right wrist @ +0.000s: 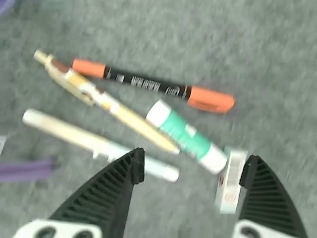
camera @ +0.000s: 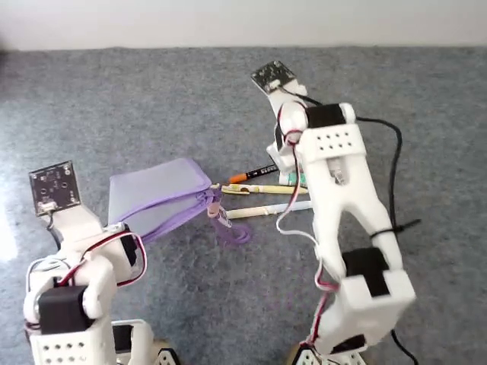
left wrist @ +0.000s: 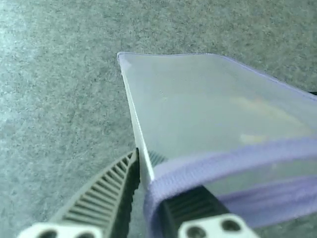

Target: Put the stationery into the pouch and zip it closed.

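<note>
The purple pouch (camera: 158, 195) lies left of centre, its mouth toward the near side. My left gripper (camera: 125, 230) is shut on the pouch's near corner edge (left wrist: 144, 168), which is pinched between its fingers (left wrist: 111, 198). To the right of the pouch lie an orange-capped black marker (right wrist: 148, 85), a yellow pen (right wrist: 111, 103), a white pen (right wrist: 84, 139), a green and white glue stick (right wrist: 185, 136) and a small white eraser-like block (right wrist: 229, 182). My right gripper (right wrist: 194, 163) hangs open just above the glue stick, holding nothing.
A purple strap (camera: 232, 232) trails from the pouch's zipper end onto the grey carpet-like table surface (camera: 152, 106). The right arm's white body (camera: 342, 190) covers part of the stationery in the high view.
</note>
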Controlling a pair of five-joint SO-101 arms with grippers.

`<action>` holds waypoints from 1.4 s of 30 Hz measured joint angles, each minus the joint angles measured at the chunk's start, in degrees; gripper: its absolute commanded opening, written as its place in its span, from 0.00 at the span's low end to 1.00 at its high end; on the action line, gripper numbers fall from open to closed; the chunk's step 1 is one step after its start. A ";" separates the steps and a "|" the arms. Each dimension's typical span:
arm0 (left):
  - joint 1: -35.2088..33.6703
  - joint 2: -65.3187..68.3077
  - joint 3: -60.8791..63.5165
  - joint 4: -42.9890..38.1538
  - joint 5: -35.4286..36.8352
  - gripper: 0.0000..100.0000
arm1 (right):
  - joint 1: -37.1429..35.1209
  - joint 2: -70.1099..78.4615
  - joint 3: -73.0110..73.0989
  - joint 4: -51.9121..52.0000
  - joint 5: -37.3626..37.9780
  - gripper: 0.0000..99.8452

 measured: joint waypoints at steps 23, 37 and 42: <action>-1.67 1.41 -16.62 2.02 7.65 0.01 | -1.14 20.84 -29.63 12.92 11.43 0.31; -5.27 1.76 -15.21 5.80 8.53 0.01 | -8.62 27.78 -29.63 12.92 16.26 0.31; -5.27 1.76 -15.21 5.80 8.53 0.01 | -9.58 31.91 -29.63 11.34 18.11 0.31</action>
